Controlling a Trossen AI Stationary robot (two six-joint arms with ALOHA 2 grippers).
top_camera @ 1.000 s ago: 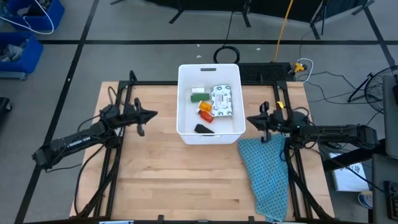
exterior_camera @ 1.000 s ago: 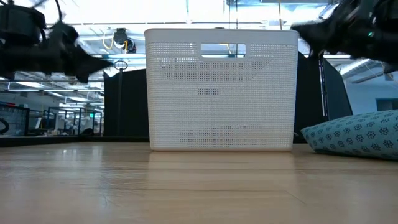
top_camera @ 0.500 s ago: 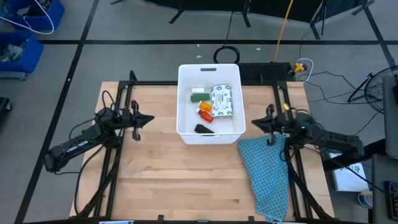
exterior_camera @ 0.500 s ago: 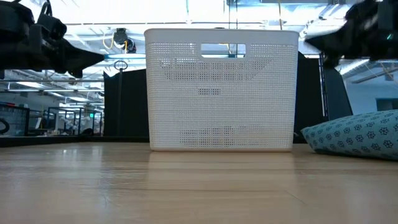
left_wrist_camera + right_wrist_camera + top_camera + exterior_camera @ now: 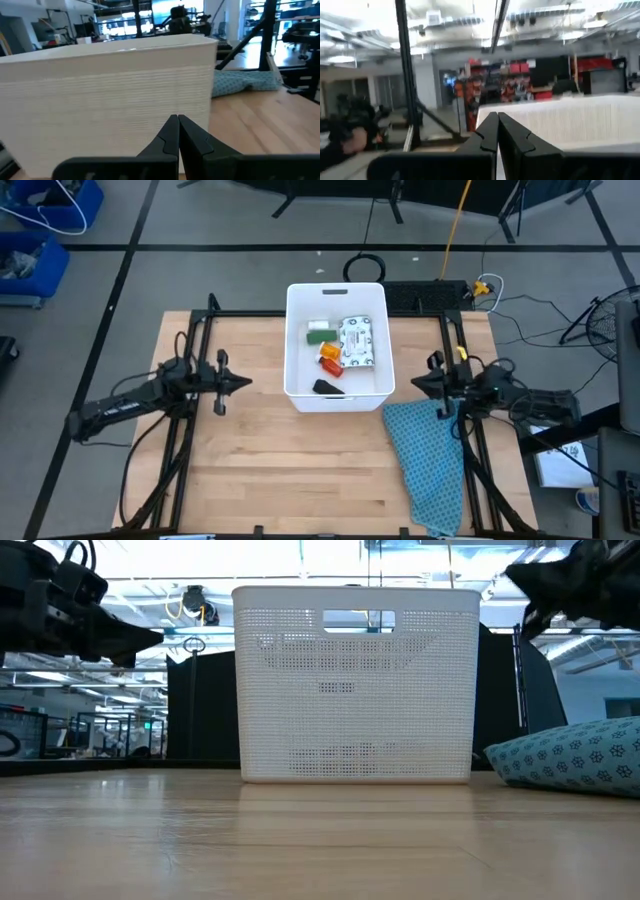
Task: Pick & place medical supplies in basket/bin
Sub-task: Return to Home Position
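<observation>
The white bin [image 5: 382, 298] stands at the table's far middle, its perforated wall [image 5: 355, 690] filling the low view. Inside lie the flat speckled packet [image 5: 358, 343], white bottle [image 5: 318, 326], green stick box [image 5: 320, 337], orange-red bottle [image 5: 330, 355] and black oblong piece [image 5: 327, 388]. My left gripper [image 5: 247, 382] hovers shut to the bin's left [image 5: 177, 118], pointing at its wall [image 5: 110, 85]. My right gripper [image 5: 415, 383] hovers shut to the bin's right [image 5: 496, 115], above the cloth's far corner.
A teal-blue patterned cloth [image 5: 430, 460] lies along the table's right side, from beside the bin down to the near edge, and bulges up in the low view [image 5: 570, 760]. Black frame rails run along both table sides. Bare wood lies in front of the bin.
Both grippers have drawn back from the bin while staying shut. The left one has drifted toward the near edge. The right one has moved toward the right edge and slightly nearer. The bin and its contents have stayed put.
</observation>
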